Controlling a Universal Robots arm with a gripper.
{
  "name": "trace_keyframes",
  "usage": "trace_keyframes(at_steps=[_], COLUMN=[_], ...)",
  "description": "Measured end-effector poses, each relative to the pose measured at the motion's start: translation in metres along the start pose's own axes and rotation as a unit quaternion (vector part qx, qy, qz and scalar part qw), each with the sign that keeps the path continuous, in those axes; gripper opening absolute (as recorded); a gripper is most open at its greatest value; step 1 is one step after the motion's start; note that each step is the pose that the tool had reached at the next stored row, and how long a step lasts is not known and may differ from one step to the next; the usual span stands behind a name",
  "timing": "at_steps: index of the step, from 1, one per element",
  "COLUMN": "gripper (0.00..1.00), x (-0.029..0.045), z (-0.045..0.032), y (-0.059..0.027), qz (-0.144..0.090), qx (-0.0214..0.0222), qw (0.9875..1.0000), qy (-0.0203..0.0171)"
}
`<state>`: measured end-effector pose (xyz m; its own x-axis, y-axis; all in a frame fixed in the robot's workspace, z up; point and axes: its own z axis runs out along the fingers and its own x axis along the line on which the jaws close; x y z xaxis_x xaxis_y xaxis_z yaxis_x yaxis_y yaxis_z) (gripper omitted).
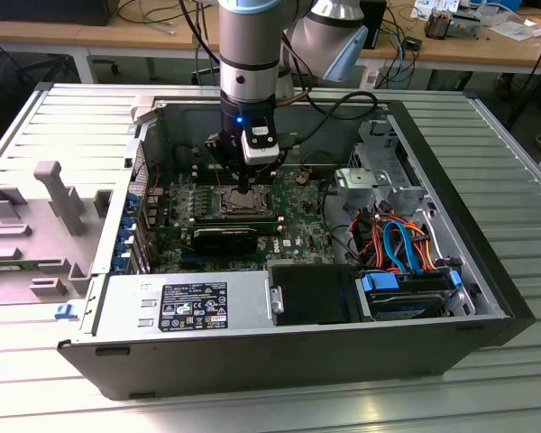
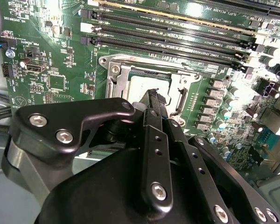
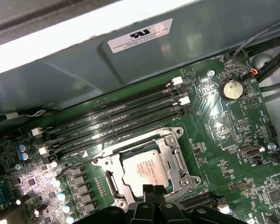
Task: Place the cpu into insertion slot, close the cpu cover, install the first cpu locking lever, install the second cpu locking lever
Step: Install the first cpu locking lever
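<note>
Hovering fingers (image 3: pixel 151 192) over cpu (image 3: pixel 142 170), cpu cover (image 3: pixel 170 156) closed.

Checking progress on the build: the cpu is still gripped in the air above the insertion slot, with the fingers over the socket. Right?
Not quite. The cpu already lies in the insertion slot, as the first wrist view shows. The gripper is indeed over the socket.

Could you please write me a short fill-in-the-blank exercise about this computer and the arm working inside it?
1. The cpu lies in the insertion slot, with the cpu cover lying ____ around it.
2. The gripper hangs directly above the ____.
3. The motherboard is coloured ____.
4. Beside the socket run long black ____ slots.

Missing words: closed; cpu; green; memory
</note>
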<state>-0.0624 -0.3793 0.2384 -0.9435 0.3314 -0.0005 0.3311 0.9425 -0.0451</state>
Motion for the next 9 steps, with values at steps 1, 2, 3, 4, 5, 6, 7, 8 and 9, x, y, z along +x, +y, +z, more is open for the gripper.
trace_keyframes(at_steps=[1,2,3,4,5,6,7,8,9], gripper=[0.11,0.11,0.11,0.11,0.11,0.11,0.11,0.11,0.11], x=[0.0,0.0,0.0,0.0,0.0,0.0,0.0,0.0,0.0], z=[0.0,0.0,0.0,0.0,0.0,0.0,0.0,0.0,0.0], y=[0.0,0.0,0.0,0.0,0.0,0.0,0.0,0.0,0.0], qz=[-0.001,-0.001,-0.002,-0.002,-0.003,-0.004,-0.004,-0.005,-0.006], qx=[0.0,0.0,0.0,0.0,0.0,0.0,0.0,0.0,0.0], qw=[1.0,1.0,1.0,1.0,1.0,1.0,1.0,1.0,1.0], qy=[0.0,0.0,-0.0001,-0.0001,-0.0001,-0.0002,-0.0002,-0.0002,-0.0003])
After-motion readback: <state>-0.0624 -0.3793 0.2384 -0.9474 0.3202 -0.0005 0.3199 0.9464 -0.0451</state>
